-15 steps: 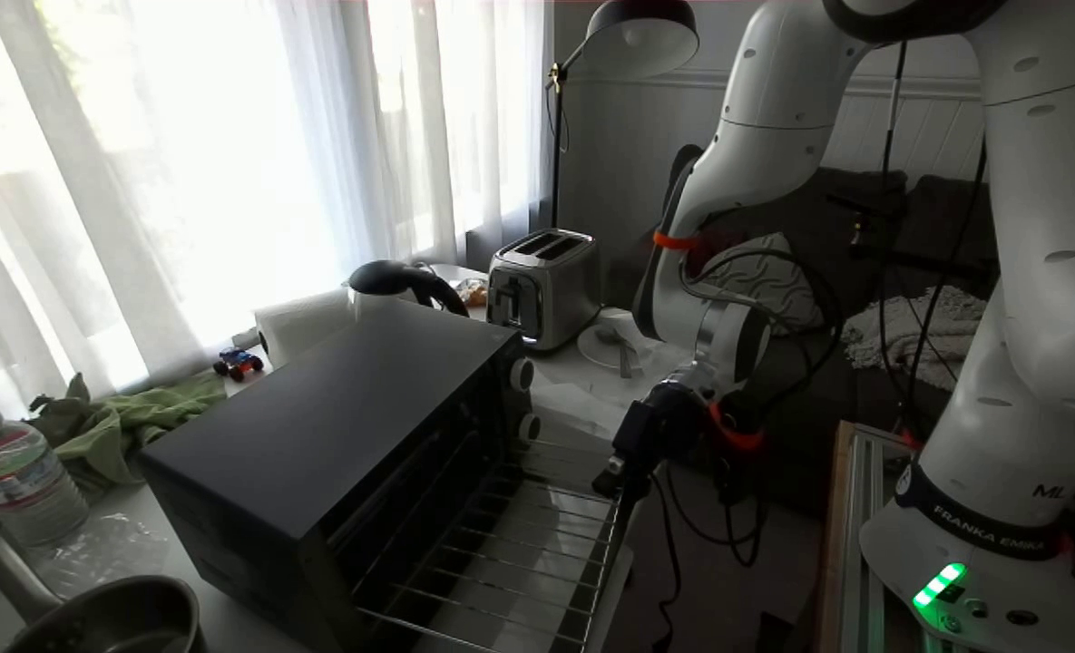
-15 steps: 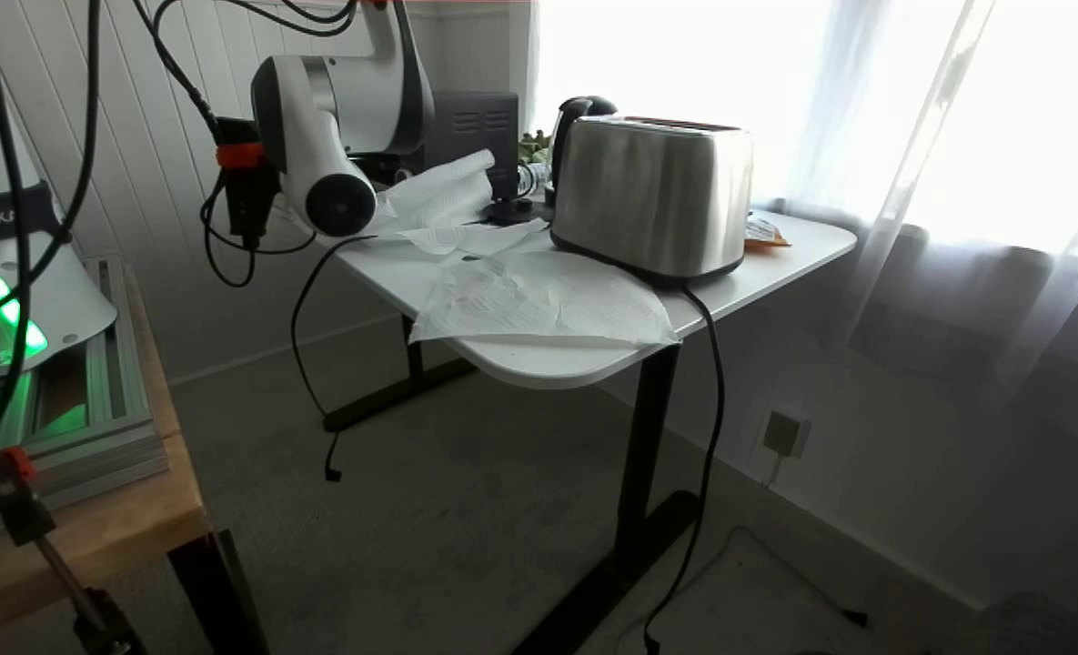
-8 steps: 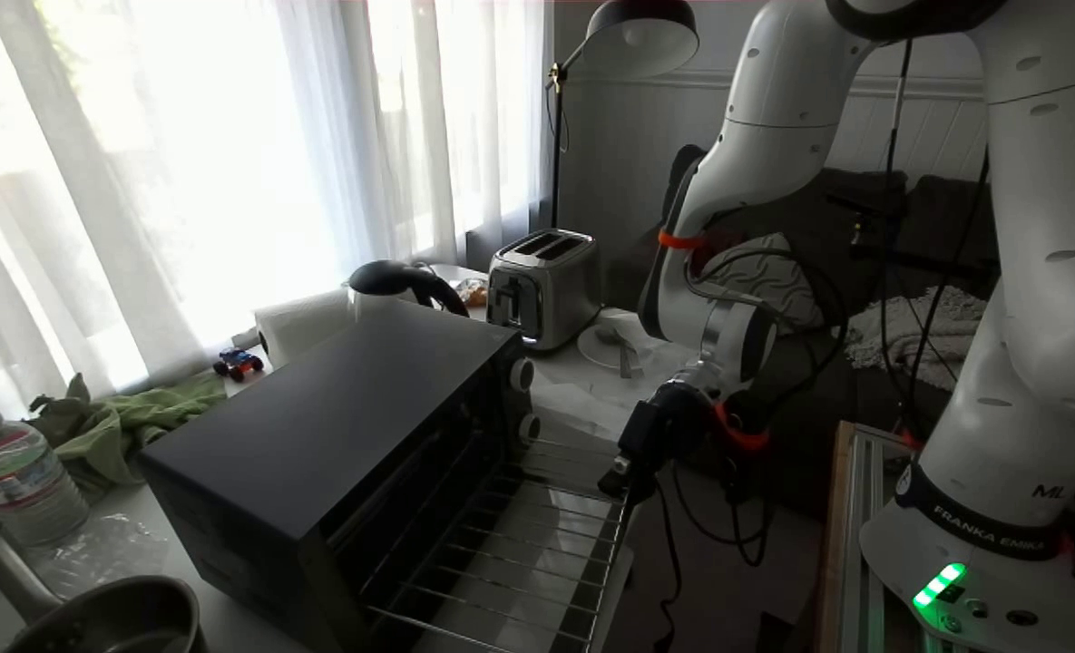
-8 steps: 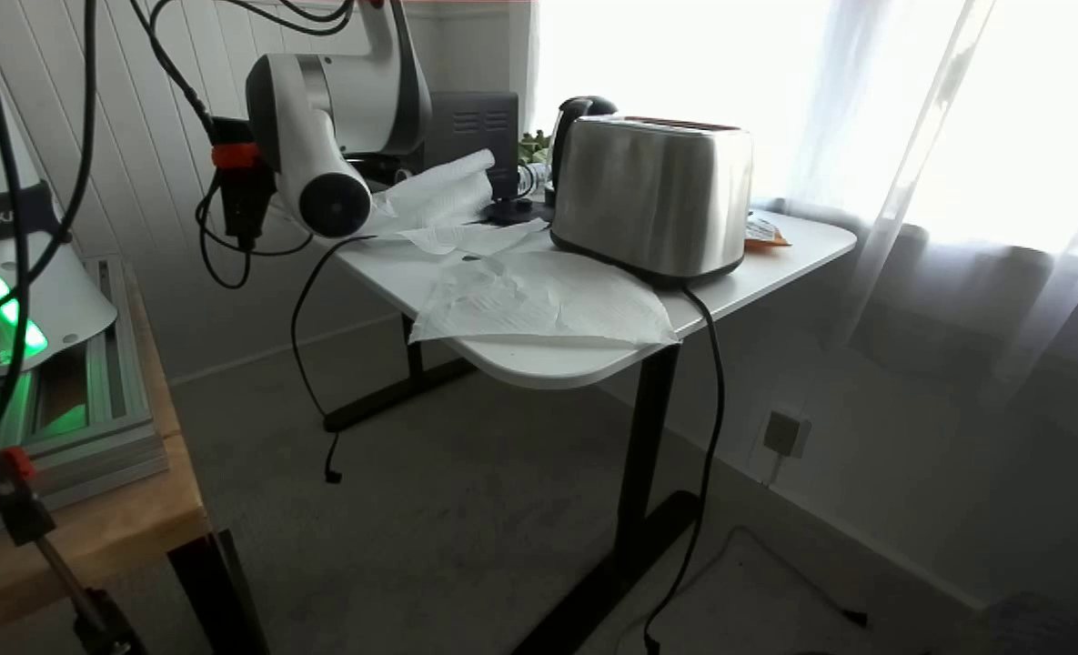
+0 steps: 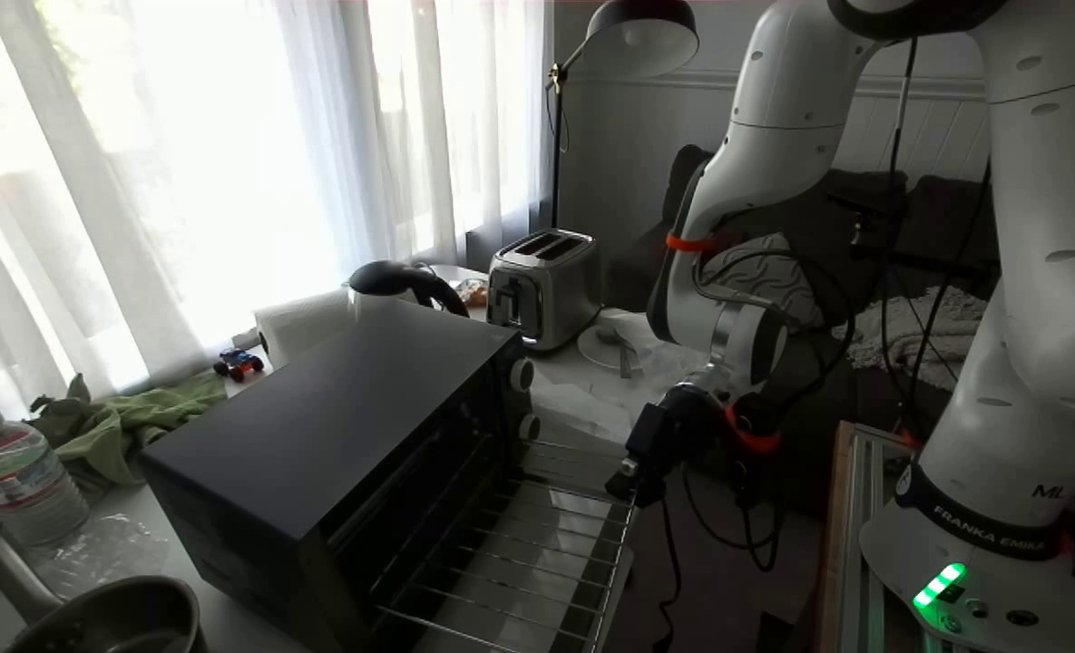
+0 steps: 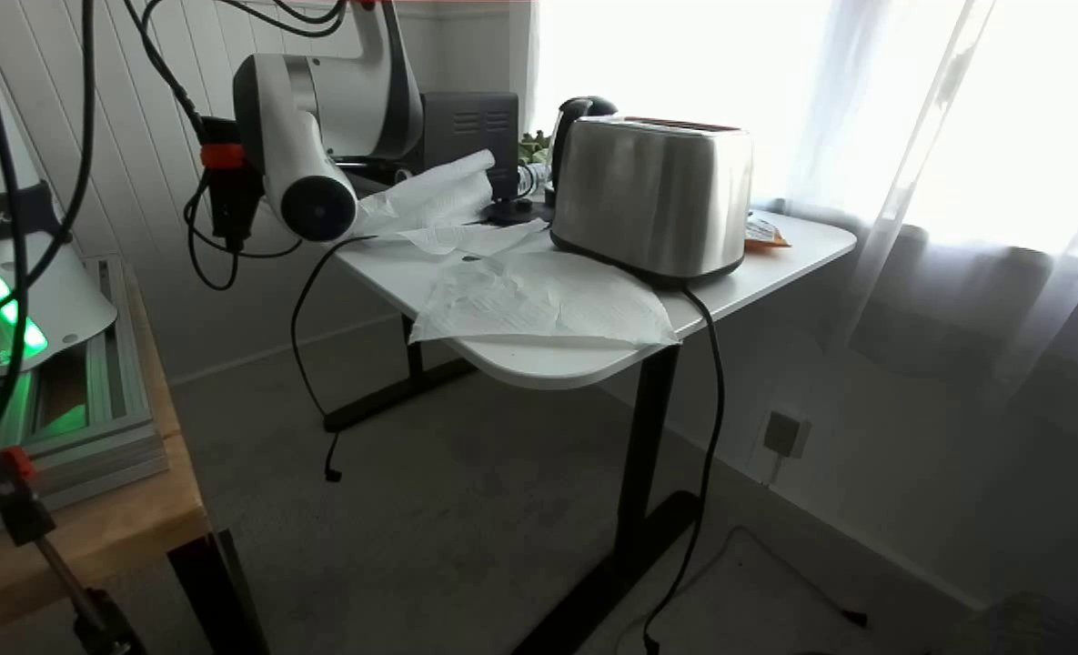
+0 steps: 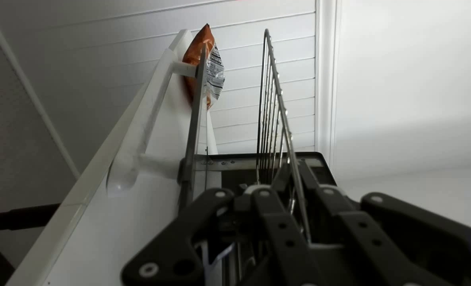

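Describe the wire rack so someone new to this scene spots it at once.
Find the big dark toaster oven with pale round knobs. From its open front juts the wire rack, its outer edge pinched in the black hand. Unlike the flat open door below it, the rack is a row of thin, shiny parallel bars with gaps between.

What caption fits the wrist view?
A gripper pinches the edge of a wire rack jutting from an oven, an orange bag beyond.

You have daylight glaring white through the curtains (image 5: 165, 181) in both exterior views; the couch (image 5: 814, 426) and oven interior (image 5: 424, 481) lie in shadow. Your wrist view is dim at left, its gripper (image 7: 294, 174) slightly blurred.
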Robot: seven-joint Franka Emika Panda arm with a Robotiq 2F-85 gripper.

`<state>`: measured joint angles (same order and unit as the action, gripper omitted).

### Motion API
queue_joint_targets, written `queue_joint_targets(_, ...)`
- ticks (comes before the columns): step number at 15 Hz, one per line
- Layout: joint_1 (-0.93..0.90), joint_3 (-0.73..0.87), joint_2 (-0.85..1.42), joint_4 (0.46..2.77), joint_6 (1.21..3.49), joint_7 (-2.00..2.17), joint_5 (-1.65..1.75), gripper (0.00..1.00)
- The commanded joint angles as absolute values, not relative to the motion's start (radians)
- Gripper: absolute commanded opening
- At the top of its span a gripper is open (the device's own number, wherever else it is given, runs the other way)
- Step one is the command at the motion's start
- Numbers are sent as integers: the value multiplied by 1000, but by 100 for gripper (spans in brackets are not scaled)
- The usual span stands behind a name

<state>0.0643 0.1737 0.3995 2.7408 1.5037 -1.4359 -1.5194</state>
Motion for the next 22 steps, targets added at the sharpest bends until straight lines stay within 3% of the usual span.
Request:
queue_joint_targets(1,68,169,352,2770,1505,-1436,-1545,2)
queue_joint_targets(22,37,130,327,2746,1568,-1349,-1613,2)
